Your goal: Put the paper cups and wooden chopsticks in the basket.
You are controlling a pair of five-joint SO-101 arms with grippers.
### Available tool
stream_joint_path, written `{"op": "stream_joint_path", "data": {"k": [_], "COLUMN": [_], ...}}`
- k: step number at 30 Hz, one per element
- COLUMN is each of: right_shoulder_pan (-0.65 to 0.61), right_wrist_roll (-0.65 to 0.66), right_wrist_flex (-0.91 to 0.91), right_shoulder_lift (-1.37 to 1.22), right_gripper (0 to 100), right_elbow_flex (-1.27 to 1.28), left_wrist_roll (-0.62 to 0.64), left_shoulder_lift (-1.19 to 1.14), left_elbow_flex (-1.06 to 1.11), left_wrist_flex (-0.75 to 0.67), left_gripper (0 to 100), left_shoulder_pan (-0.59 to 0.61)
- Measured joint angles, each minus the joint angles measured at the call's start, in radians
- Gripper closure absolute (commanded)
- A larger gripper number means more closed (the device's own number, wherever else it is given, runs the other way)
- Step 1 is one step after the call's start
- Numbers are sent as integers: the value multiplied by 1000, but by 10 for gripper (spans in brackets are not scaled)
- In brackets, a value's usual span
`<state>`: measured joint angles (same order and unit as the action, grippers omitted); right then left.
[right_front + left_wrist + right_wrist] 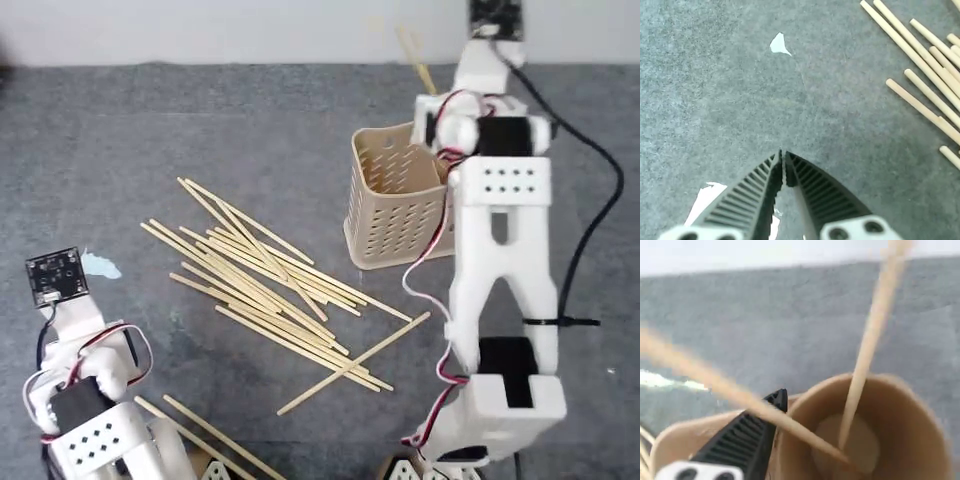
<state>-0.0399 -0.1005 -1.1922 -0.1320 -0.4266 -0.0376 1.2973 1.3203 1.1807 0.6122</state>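
Many wooden chopsticks (270,285) lie scattered on the grey mat in the middle, and two more (205,435) lie near the front edge. The beige perforated basket (390,200) stands upright at the back. My right arm (500,180) stretches over its right side. My right gripper (780,399) hangs just beside a brown paper cup (900,400) with two chopsticks (865,355) leaning in it. The basket's rim (675,437) shows next to the cup. My left gripper (783,156) is shut and empty, low over bare mat, left of the chopstick ends (925,75).
A white paper scrap (779,44) lies on the mat ahead of the left gripper, and another scrap (702,200) lies beside it. The mat's far edge meets a white wall (250,30). A black cable (600,200) runs along the right arm.
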Motion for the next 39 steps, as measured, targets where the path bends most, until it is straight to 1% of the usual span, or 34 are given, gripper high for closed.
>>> {"op": "stream_joint_path", "data": {"k": [3, 5, 10, 13, 20, 30, 39], "right_shoulder_pan": [12, 15, 15, 25, 23, 23, -74], "right_wrist_roll": [8, 29, 48, 51, 55, 100, 124], "right_wrist_flex": [0, 6, 38, 46, 46, 29, 29], "right_shoulder_lift": [-21, -23, -23, -23, -23, 9, 172], "right_gripper": [773, 846, 921, 987, 991, 991, 991], "right_elbow_flex": [-60, -83, -124, -163, -285, -301, -301], "left_wrist_roll": [0, 0, 0, 0, 0, 0, 0], "left_shoulder_lift": [0, 0, 0, 0, 0, 0, 0], "left_elbow_flex": [0, 0, 0, 0, 0, 0, 0], "left_wrist_flex": [0, 0, 0, 0, 0, 0, 0], "left_gripper": [987, 987, 987, 987, 987, 987, 987], "left_shoulder_pan": [-3, -3, -2, -3, -3, -2, -2]}}
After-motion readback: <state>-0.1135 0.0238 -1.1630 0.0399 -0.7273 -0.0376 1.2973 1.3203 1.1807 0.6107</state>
